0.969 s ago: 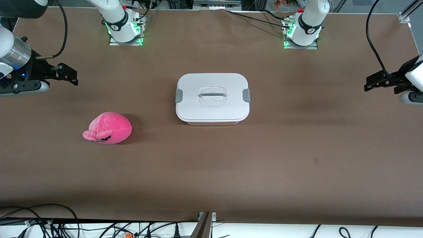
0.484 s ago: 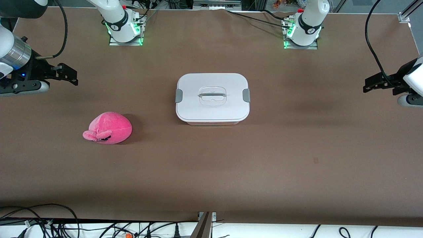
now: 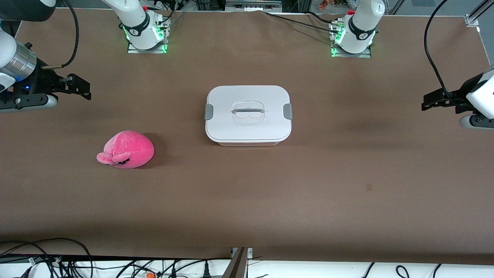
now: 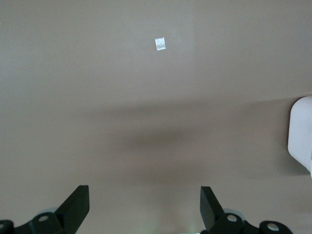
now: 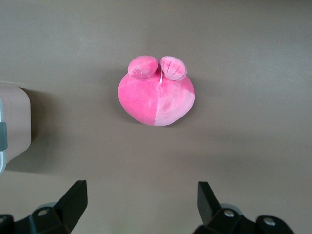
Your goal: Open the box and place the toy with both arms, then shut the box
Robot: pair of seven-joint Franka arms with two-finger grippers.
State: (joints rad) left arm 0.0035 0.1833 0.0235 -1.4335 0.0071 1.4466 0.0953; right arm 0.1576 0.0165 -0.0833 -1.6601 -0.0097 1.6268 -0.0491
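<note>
The box [image 3: 248, 115] stands at the table's middle, its white lid on, grey clips at both ends and a clear handle on top. Its edge shows in the left wrist view [image 4: 301, 134] and the right wrist view [image 5: 9, 129]. The pink plush toy [image 3: 125, 150] lies on the table toward the right arm's end, nearer the front camera than the box; it also shows in the right wrist view [image 5: 156, 95]. My right gripper [image 3: 79, 89] [image 5: 141, 200] is open and empty above the table at that end. My left gripper [image 3: 426, 101] [image 4: 145, 202] is open and empty above the left arm's end.
The brown table [image 3: 247, 200] bears a small pale mark [image 4: 160, 44] under the left wrist camera. The arm bases [image 3: 144, 33] [image 3: 353, 36] stand along the edge farthest from the front camera. Loose cables [image 3: 58, 258] lie off the near edge.
My left gripper has drifted a little toward the box and slightly lower. The right arm, the box and the toy have not moved.
</note>
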